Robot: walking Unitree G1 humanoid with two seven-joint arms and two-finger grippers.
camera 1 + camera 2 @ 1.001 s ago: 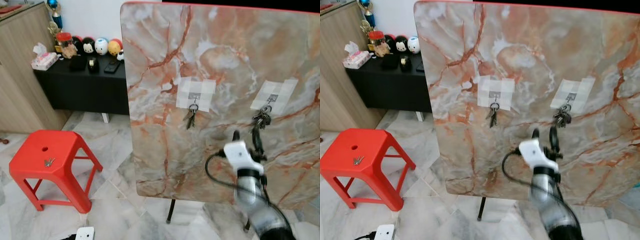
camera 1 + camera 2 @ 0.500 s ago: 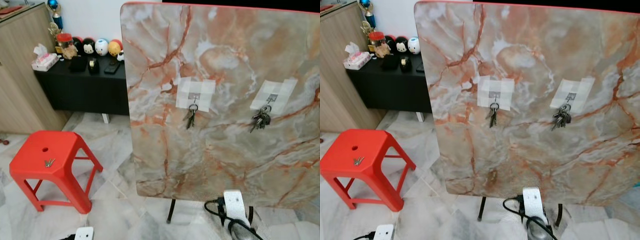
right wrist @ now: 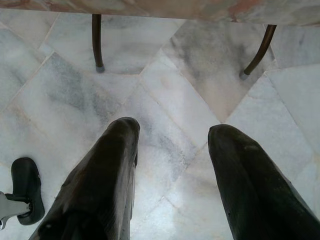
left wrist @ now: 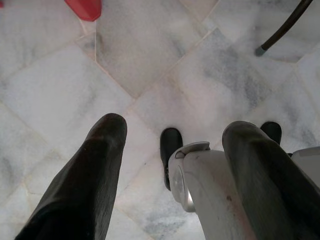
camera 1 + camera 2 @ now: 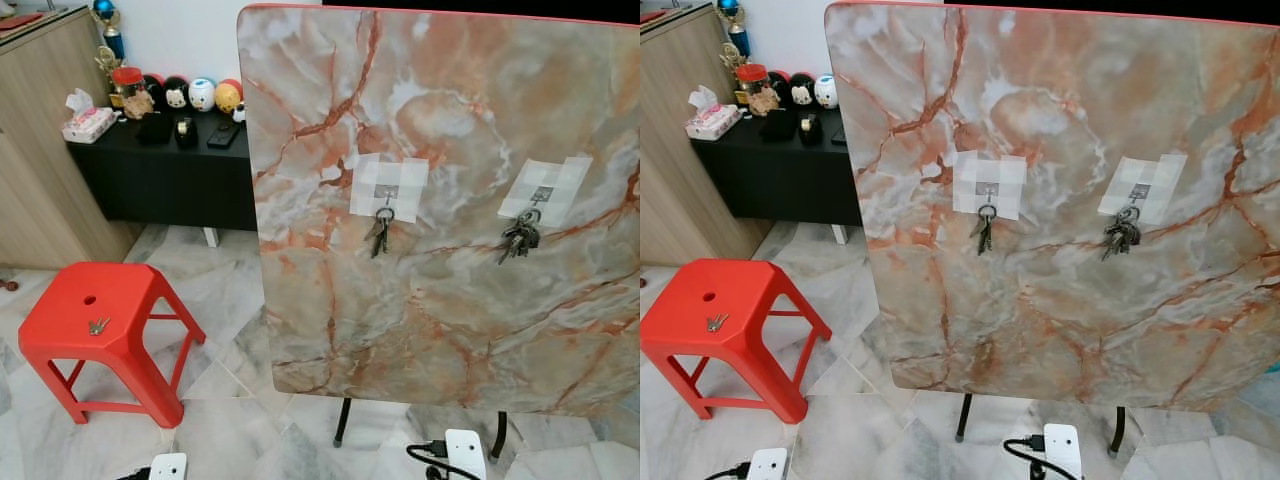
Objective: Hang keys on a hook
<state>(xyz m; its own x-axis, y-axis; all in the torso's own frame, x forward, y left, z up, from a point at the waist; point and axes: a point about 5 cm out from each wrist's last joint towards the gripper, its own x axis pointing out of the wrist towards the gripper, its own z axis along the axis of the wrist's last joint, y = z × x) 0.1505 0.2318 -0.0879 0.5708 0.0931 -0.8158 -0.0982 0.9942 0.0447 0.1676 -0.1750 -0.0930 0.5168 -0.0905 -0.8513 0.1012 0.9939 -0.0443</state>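
Spare keys point(image 5: 98, 325) lying on red stool point(image 5: 60, 330), lower left of frame; left gripper point(image 4: 172, 145) nearer, both grippers point(image 3: 172, 145) hanging released, empty.

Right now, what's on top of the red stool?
A small bunch of keys lies on the red stool, beside a round hole in the seat. The floor beneath the seat is mostly hidden.

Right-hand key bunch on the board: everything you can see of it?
The right-hand key bunch is a dark metal cluster of several keys on a ring, hanging from a small hook fixed on a pale taped patch on the upright marbled board. It droops slightly to the left, resting against the board. No gripper touches it.
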